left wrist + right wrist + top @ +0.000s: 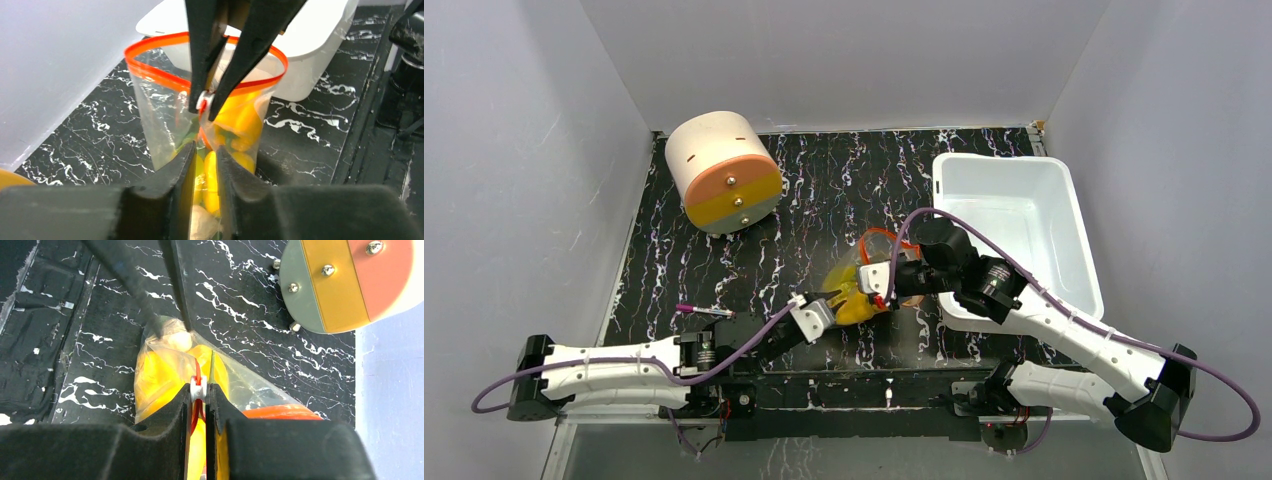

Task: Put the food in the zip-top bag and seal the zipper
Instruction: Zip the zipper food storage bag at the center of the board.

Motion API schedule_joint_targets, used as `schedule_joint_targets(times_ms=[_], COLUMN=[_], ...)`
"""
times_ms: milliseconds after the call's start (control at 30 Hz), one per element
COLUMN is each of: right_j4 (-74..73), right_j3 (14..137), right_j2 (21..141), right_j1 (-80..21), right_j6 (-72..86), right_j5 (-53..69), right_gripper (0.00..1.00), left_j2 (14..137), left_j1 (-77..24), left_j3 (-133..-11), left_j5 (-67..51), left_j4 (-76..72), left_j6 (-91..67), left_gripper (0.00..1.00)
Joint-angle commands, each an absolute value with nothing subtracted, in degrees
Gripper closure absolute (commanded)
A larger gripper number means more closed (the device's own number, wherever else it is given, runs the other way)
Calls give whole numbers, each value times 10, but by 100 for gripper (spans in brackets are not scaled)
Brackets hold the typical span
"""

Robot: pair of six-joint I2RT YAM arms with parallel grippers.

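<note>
Right gripper (pixel 199 390) tight on zipper (pixel 282 412)

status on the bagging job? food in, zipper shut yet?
Done: yellow food is inside the zip-top bag. In hand: the left hand holds nothing, and the right hand is shut on the white slider of the zipper. Left: the mouth gapes in an open loop, so the zipper is not yet run shut.

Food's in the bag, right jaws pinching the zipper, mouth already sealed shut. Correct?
No. The left wrist view shows the zipper standing as an open loop, not sealed. The food is in the bag, and the right gripper pinches the zipper.
</note>
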State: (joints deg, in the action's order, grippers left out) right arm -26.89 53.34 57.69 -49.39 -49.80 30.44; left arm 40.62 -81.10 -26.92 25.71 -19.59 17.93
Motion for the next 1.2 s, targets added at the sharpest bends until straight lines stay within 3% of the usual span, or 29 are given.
schedule_joint_targets(times_ms=[0,67,333,700,800,900,967,1067,1167], right_j4=[-218,-219,-227,-244,-254,-253,-249,-248,-257], right_j3=[557,557,555,552,560,567,567,569,574], right_j2=[571,571,552,540,543,537,530,522,520], right_j1=[-492,-492,-492,-492,-492,-492,-492,-492,-492], right_j6=[-479,-480,-469,-463,-457,-446,-441,-439,-441], right_j5=[320,317,337,352,362,367,367,360,356], right_gripper=[100,100,100,100,92,75,73,78,93], left_j2=[434,446,468,519,529,534,532,526,521], left_j1=[-808,-807,-794,-756,-747,-740,-737,-734,-731], left_j3=[-307,-306,-308,-329,-341,-349,-348,-344,-339], left_j5=[245,262,284,205,177,158,154,151,147], left_j4=[-182,-201,-236,-248,-241,-236,-236,-238,-238], left_j6=[161,140,135,145,153,151,150,146,143], left_gripper=[65,54,46,82,100,100,100,100,100])
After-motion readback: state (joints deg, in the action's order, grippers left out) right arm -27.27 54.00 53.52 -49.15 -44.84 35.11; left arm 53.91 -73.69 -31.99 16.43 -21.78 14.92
